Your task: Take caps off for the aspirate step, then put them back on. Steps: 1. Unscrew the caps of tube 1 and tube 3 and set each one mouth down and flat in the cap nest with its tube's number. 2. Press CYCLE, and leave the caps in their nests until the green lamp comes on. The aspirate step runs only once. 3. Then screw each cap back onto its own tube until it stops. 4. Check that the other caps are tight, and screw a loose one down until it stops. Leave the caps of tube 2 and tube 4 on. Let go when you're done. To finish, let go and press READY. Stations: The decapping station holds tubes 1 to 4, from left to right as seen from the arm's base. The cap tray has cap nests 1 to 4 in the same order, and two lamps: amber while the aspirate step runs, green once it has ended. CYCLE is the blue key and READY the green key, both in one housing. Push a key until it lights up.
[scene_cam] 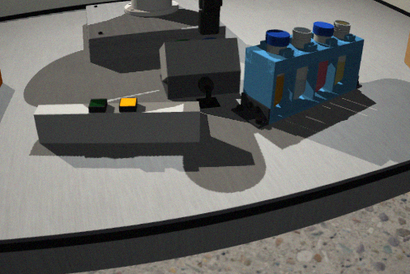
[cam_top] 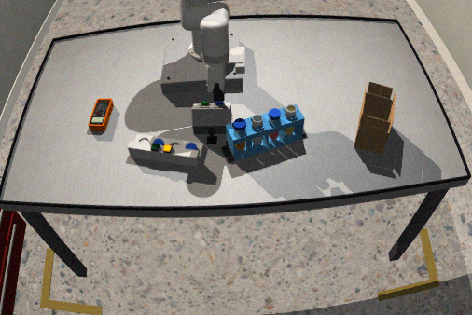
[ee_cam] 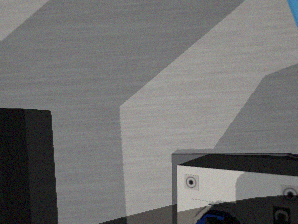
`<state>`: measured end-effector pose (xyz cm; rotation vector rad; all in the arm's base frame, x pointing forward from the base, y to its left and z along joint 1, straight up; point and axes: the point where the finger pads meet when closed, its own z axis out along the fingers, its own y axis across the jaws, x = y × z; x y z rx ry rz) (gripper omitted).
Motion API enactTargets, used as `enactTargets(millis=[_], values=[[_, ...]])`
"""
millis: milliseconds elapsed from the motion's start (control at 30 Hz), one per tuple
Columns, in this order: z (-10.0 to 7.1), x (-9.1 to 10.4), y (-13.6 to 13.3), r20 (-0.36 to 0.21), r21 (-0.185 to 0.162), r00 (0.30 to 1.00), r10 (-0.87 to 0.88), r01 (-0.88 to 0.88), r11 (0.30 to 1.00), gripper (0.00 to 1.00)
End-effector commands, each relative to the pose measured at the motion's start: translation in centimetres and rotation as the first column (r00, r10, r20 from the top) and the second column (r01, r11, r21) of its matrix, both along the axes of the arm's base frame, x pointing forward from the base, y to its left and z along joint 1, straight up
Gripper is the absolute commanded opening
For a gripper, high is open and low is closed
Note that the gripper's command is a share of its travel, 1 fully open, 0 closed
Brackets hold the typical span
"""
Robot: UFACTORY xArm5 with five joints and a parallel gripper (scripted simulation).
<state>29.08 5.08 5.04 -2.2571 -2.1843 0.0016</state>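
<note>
The blue decapping station (cam_top: 266,131) holds four tubes. The tubes at its right end (cam_top: 291,111) and second from left (cam_top: 257,119) are open. The other two carry blue caps (cam_top: 274,113) (cam_top: 240,124). Two blue caps (cam_top: 159,142) (cam_top: 190,145) lie in nests of the grey cap tray (cam_top: 164,152), which also shows in the exterior view (scene_cam: 117,123). Its amber lamp (scene_cam: 128,102) is lit and its green lamp (scene_cam: 97,104) is dark. My gripper (scene_cam: 210,27) (ee_cam: 215,219) is shut and empty, with its tips down on the blue key of the key housing (scene_cam: 200,66). The green key (cam_top: 203,102) is beside it.
An orange multimeter (cam_top: 101,114) lies at the left. A cardboard box (cam_top: 375,123) stands at the right. The arm's grey base block (cam_top: 187,76) is just behind the key housing. The tray, housing and station stand close together.
</note>
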Motion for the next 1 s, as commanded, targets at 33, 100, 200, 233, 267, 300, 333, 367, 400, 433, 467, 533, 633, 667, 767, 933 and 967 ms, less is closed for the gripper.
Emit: enactTargets(millis=[33, 100, 200, 233, 267, 300, 333, 367, 400, 433, 467, 533, 633, 667, 767, 933, 967], values=[[1.5, 0.2, 0.0, 0.005, 0.001, 1.0, 0.0, 0.0, 1.0, 0.0], [2.1, 0.2, 0.0, 0.005, 0.001, 1.0, 0.0, 0.0, 1.0, 0.0], [2.1, 0.2, 0.0, 0.005, 0.001, 1.0, 0.0, 0.0, 1.0, 0.0], [2.1, 0.2, 0.0, 0.005, 0.001, 1.0, 0.0, 0.0, 1.0, 0.0], [2.1, 0.2, 0.0, 0.005, 0.001, 1.0, 0.0, 0.0, 1.0, 0.0], [2.1, 0.2, 0.0, 0.005, 0.001, 1.0, 0.0, 0.0, 1.0, 0.0], [2.1, 0.2, 0.0, 0.005, 0.001, 1.0, 0.0, 0.0, 1.0, 0.0], [2.1, 0.2, 0.0, 0.005, 0.001, 1.0, 0.0, 0.0, 1.0, 0.0], [2.0, 0.8, -0.4, 0.005, 0.0, 0.997, 0.083, -0.083, 0.997, 1.0], [2.0, 1.5, -0.9, 0.005, 0.0, 0.986, 0.166, -0.166, 0.986, 1.0], [1.9, 2.2, -1.4, 0.005, 0.0, 0.969, 0.248, -0.248, 0.969, 1.0], [1.9, 2.8, -1.7, 0.005, 0.0, 0.956, 0.292, -0.292, 0.956, 1.0], [1.8, 3.8, -2.4, 0.005, -0.001, 0.913, 0.407, -0.407, 0.913, 1.0], [1.8, 4.1, -2.6, 0.005, -0.001, 0.899, 0.439, -0.439, 0.899, 1.0], [1.7, 5.0, -3.2, 0.005, -0.002, 0.844, 0.536, -0.536, 0.844, 1.0], [1.6, 6.6, -4.3, 0.005, -0.003, 0.726, 0.688, -0.688, 0.726, 1.0], [1.6, 7.0, -4.5, 0.005, -0.003, 0.698, 0.716, -0.716, 0.698, 1.0]])
